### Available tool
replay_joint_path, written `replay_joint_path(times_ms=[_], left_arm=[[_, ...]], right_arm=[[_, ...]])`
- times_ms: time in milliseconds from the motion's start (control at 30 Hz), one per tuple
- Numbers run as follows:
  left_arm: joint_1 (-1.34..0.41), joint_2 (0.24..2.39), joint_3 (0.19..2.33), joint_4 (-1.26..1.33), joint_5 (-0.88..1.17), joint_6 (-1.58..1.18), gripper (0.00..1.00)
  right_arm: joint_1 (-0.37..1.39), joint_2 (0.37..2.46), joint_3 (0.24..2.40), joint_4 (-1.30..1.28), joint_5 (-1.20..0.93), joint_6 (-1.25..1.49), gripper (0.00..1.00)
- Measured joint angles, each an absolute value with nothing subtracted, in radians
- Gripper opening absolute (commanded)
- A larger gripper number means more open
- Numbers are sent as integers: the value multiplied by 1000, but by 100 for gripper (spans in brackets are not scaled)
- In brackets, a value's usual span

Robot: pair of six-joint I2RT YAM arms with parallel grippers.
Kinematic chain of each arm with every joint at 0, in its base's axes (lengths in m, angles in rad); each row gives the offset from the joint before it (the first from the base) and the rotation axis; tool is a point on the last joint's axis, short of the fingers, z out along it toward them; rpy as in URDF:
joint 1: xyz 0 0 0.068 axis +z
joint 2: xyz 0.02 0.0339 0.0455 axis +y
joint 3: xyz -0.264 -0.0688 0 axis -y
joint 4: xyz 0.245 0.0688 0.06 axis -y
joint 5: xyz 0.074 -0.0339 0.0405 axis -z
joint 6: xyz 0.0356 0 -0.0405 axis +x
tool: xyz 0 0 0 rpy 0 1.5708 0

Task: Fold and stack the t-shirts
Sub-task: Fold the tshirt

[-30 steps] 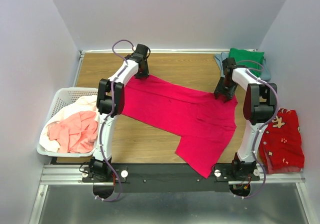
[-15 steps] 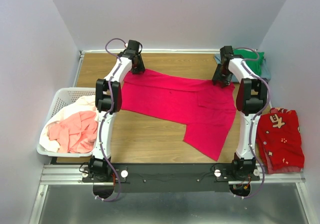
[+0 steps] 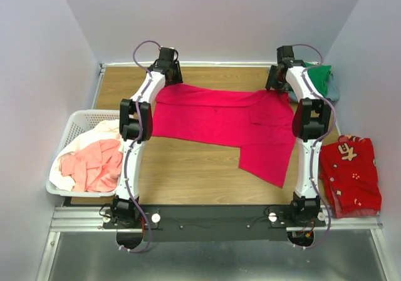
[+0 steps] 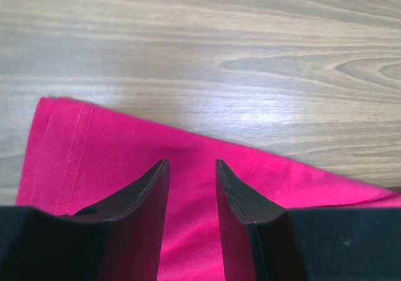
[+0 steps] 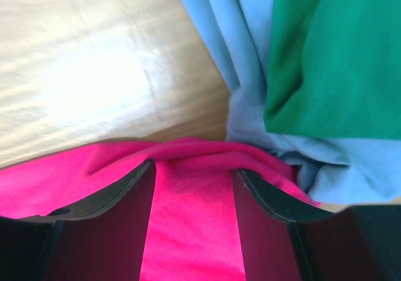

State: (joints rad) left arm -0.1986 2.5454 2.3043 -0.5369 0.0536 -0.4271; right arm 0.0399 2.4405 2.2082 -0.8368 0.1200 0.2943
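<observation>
Left tool (image 4: 192, 168) part open on the far left edge of the crimson-pink short-sleeved cloth t-shirt (image 3: 222, 115); right tool (image 5: 193, 171) part open on the bunched far right edge. Shirt spread across the far half of the wooden worktop (image 3: 188, 174) (one flap trailing nearer). Green (image 5: 338, 56) and grey-blue (image 5: 225, 37) folded shirts touching, apparently, the right corner. Salmon-pink cloth (image 3: 94, 165) heaped in the white plastic lattice basket (image 3: 75, 121).

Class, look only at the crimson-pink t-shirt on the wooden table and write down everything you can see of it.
The crimson-pink t-shirt is soft plain cloth with a stitched hem, spread mostly flat across the far half of the table. One part hangs toward the near edge. The left gripper and right gripper each straddle its far edge, which on the right bunches against the folded grey-blue t-shirt.
</observation>
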Motion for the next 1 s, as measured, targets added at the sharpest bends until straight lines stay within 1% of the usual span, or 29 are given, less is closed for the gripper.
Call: replay_joint_path(times_ms=[133,267,433,600,700,833,1000], left_arm=[[-200,2508,2286,-517,28,-384,46],[-204,2363,2159,-499,-45,-347,47],[-205,2148,2011,-457,-101,-319,47],[-207,2036,1912,-462,-112,-315,47],[-215,1993,1768,-471,-117,-336,47],[-220,1956,1556,-493,-115,-402,47],[-227,1912,1388,-531,-121,-517,47]], right_arm=[[40,2425,2233,-821,121,284,61],[40,2349,2173,-805,147,285,63],[40,2145,2056,-775,177,286,63],[40,1966,1945,-740,177,291,63],[40,1887,1847,-726,167,305,63],[40,1833,1729,-728,137,328,63],[40,1795,1614,-731,99,353,63]])
